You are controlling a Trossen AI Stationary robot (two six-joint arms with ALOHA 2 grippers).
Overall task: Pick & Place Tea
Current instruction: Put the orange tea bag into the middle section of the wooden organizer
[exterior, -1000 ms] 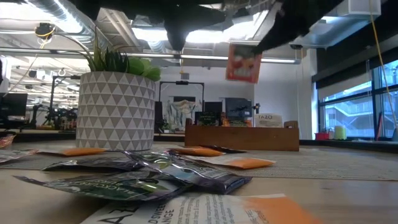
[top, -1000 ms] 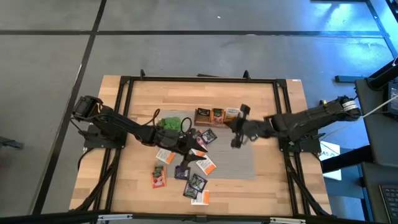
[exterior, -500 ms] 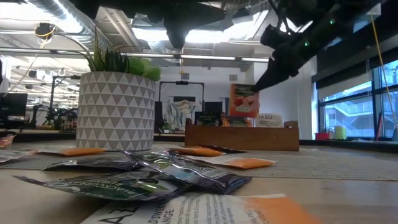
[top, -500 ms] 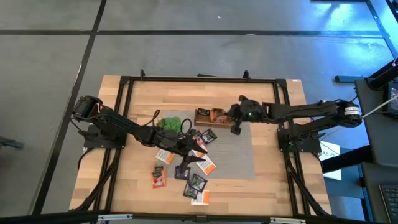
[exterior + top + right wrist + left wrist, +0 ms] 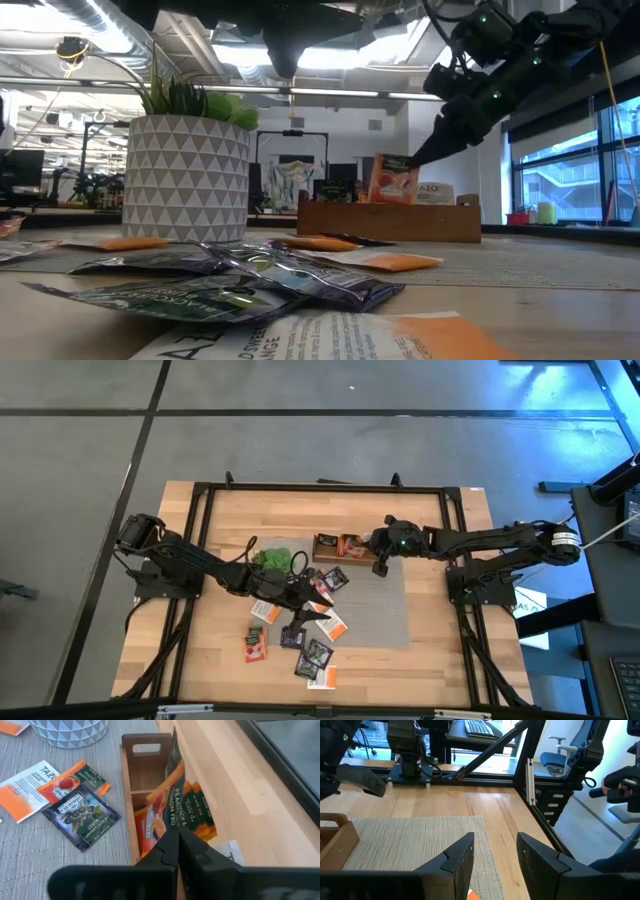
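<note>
tea sachet (image 5: 170, 795), the orange-red one, hangs edge-up over the wooden box (image 5: 131, 827), pinched at its upper corner by the right gripper (image 5: 178, 845), whose fingers are clamped flat together on it. seen from above, that gripper (image 5: 381, 565) sits at the box's (image 5: 322, 548) right end, roughly one o'clock from the table's (image 5: 440, 650) middle. more orange-red sachets already stand in the compartment beneath it (the neighbouring compartment looks bare from the wrist view). loose sachets (image 5: 305, 635) are scattered around six to seven o'clock of the box, on and beside the grey mat (image 5: 385, 615). the potted plant (image 5: 270, 558) stands at nine o'clock of the box. the left gripper (image 5: 318, 612) hovers above the scattered pile, its fingers (image 5: 460, 857) apart and holding nothing.
</note>
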